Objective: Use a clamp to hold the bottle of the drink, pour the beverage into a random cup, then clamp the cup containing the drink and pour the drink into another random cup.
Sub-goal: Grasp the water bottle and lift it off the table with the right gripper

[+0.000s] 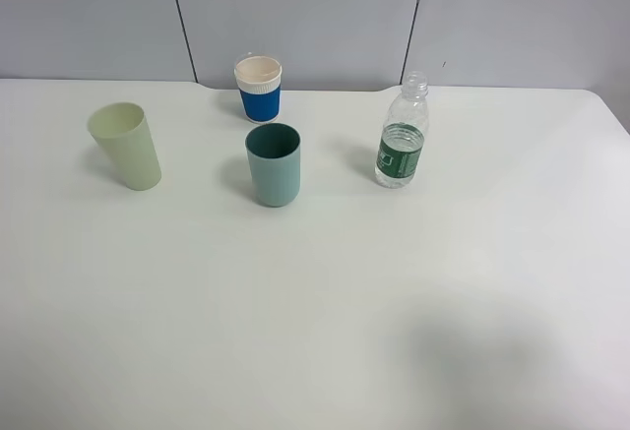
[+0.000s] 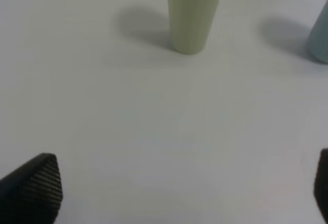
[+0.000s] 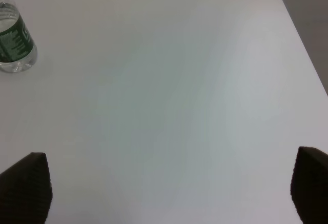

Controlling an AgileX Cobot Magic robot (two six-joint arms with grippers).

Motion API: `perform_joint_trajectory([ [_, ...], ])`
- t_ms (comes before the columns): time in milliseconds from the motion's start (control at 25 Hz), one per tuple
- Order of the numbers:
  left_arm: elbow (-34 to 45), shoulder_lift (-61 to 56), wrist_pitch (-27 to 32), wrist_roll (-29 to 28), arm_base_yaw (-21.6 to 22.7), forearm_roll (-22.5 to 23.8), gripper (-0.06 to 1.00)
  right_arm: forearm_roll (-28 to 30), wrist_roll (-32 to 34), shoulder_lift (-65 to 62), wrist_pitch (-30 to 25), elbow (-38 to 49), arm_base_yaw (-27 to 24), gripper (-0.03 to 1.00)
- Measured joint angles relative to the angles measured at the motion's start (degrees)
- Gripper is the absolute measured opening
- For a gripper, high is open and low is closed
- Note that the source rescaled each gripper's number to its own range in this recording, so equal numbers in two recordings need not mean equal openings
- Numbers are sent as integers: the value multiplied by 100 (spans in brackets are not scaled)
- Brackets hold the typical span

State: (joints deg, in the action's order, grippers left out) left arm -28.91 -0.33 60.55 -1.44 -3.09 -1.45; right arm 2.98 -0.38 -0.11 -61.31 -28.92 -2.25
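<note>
The clear plastic bottle with the green label (image 1: 403, 145) stands upright and uncapped at the right of the white table (image 1: 315, 312), holding some water. To its left stands the teal plastic cup (image 1: 274, 164). The blue paper cup with a white rim (image 1: 259, 89) is just behind that, and the pale green plastic cup (image 1: 126, 145) is far left. My right pincer (image 3: 166, 185) is spread wide over bare table, with the bottle (image 3: 13, 44) well ahead and off to one side. My left pincer (image 2: 179, 193) is also spread wide, empty, facing the pale green cup (image 2: 193, 14).

black fingertips (image 2: 36, 188) with fine cross-hatched grip texture
</note>
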Motion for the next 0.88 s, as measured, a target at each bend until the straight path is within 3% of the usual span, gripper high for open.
perform_joint_trajectory([
  [880,0,0,0,0,0,0,100,0,0,0,0,0,0,100],
])
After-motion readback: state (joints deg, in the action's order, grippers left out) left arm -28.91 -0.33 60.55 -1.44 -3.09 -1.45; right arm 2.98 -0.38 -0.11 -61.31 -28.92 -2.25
